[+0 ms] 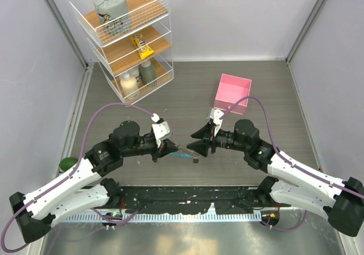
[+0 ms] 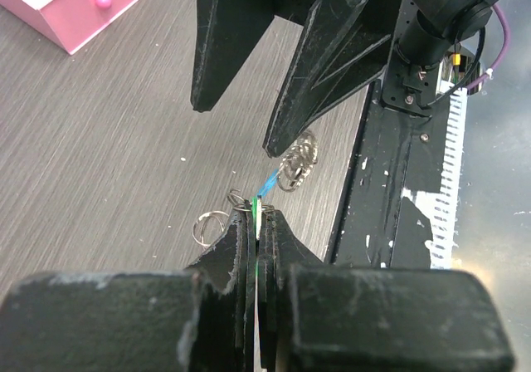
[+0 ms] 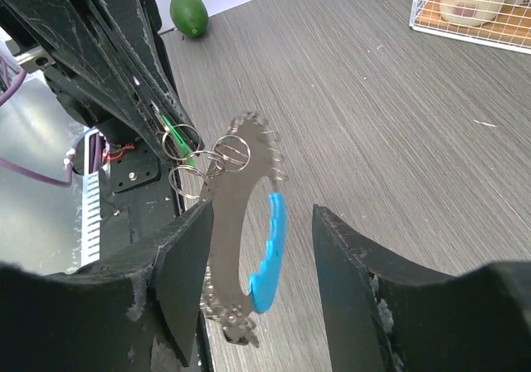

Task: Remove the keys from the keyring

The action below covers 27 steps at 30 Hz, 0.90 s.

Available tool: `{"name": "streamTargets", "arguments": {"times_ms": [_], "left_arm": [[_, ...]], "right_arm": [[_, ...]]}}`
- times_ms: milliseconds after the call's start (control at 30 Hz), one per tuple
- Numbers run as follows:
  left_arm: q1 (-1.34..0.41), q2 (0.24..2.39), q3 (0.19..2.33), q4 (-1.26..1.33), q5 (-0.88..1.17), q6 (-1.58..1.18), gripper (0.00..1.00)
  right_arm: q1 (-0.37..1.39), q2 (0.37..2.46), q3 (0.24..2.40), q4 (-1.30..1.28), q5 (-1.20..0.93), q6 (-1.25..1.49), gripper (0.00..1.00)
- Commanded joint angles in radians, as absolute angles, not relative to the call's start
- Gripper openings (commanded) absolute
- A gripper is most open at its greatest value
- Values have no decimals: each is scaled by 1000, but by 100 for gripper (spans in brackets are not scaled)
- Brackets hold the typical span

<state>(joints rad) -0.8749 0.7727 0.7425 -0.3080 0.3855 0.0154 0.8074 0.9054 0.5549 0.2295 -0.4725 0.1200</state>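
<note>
At the left, the left gripper (image 2: pixel 259 221) is pressed together on the green head of the key (image 3: pixel 177 134), apparently holding it well above the table (image 1: pixel 187 90) between the two arms. From the key the keyring (image 3: pixel 222 222) extends right through small split rings (image 3: pixel 197 163), and its blue strip (image 3: pixel 270 243) lies outside the spread jaws of the right gripper (image 3: pixel 264 210), which grip nothing. The loop is judged light, limp and slippery, best taken at the blue strip, while the stiff key holds well by its head.
</note>
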Motion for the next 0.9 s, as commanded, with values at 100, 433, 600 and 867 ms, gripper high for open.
{"name": "streamTargets", "arguments": {"times_ms": [100, 433, 600, 867], "left_arm": [[-874, 799, 854, -370, 446, 44, 0], [-874, 853, 917, -428, 475, 37, 0], [-874, 831, 891, -394, 505, 74, 0], [-874, 827, 899, -390, 508, 80, 0]], "right_arm": [[830, 913, 618, 207, -503, 43, 49], [839, 931, 615, 267, -518, 83, 32], [847, 914, 589, 316, -574, 95, 32], [880, 942, 597, 308, -591, 86, 27]]}}
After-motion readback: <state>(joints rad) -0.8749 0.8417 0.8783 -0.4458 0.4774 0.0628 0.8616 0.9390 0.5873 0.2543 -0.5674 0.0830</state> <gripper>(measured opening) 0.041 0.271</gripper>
